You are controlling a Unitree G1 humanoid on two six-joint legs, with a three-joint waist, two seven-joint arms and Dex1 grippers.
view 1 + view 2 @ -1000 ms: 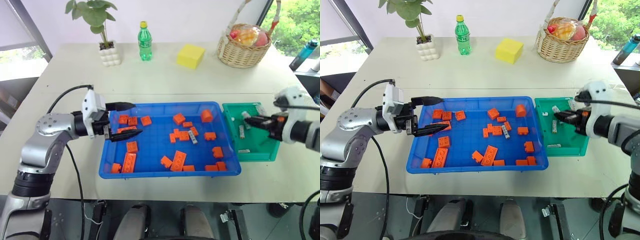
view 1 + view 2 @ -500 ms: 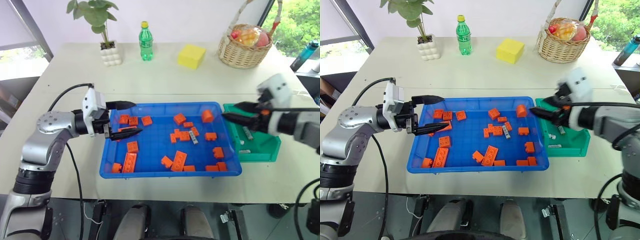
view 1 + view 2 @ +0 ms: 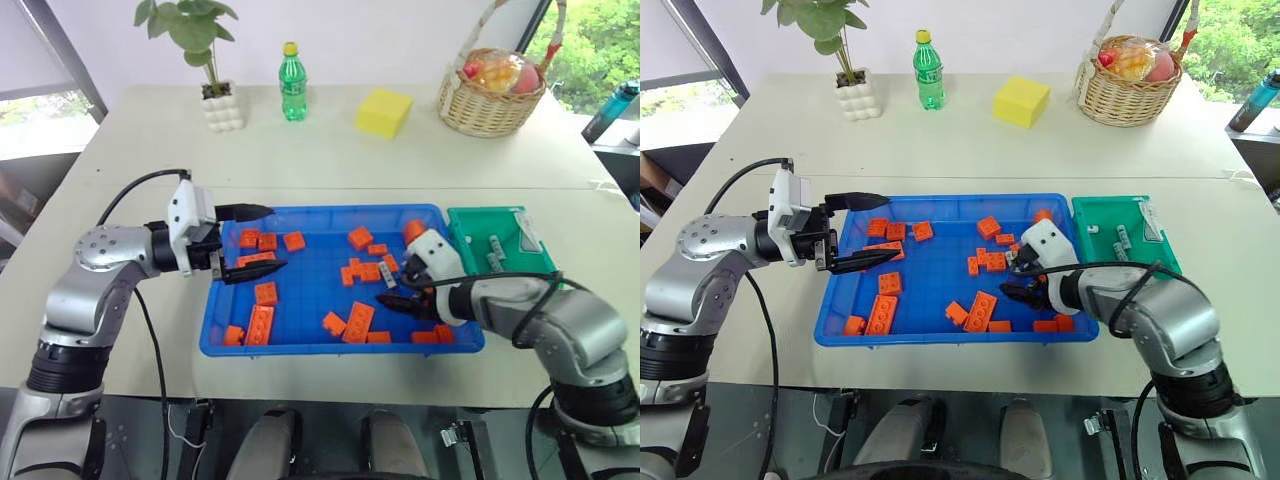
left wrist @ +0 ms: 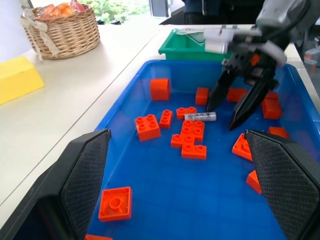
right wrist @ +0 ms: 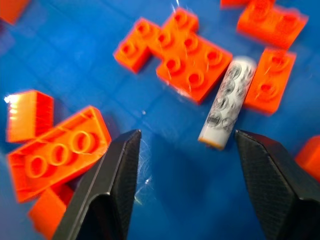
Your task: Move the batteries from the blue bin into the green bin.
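The blue bin (image 3: 310,290) lies in front of me, strewn with orange bricks (image 3: 357,322). One battery (image 3: 386,275) rests on its floor beside a cluster of bricks, also seen as battery (image 5: 227,102) and battery (image 4: 200,116). My right gripper (image 3: 392,292) hangs open and empty low in the bin, its tips just short of that battery. The green bin (image 3: 475,228) stands against the blue bin's right end with a few batteries (image 3: 1120,240) inside. My left gripper (image 3: 272,238) is open and empty, held level over the blue bin's left end.
Along the table's far side stand a potted plant (image 3: 220,105), a green bottle (image 3: 290,85), a yellow block (image 3: 382,112) and a wicker basket (image 3: 490,95). A blue bottle (image 3: 610,108) sits off the right edge.
My right gripper opened over the green bin, then swung left and down into the blue bin beside the battery. The left arm has stayed still.
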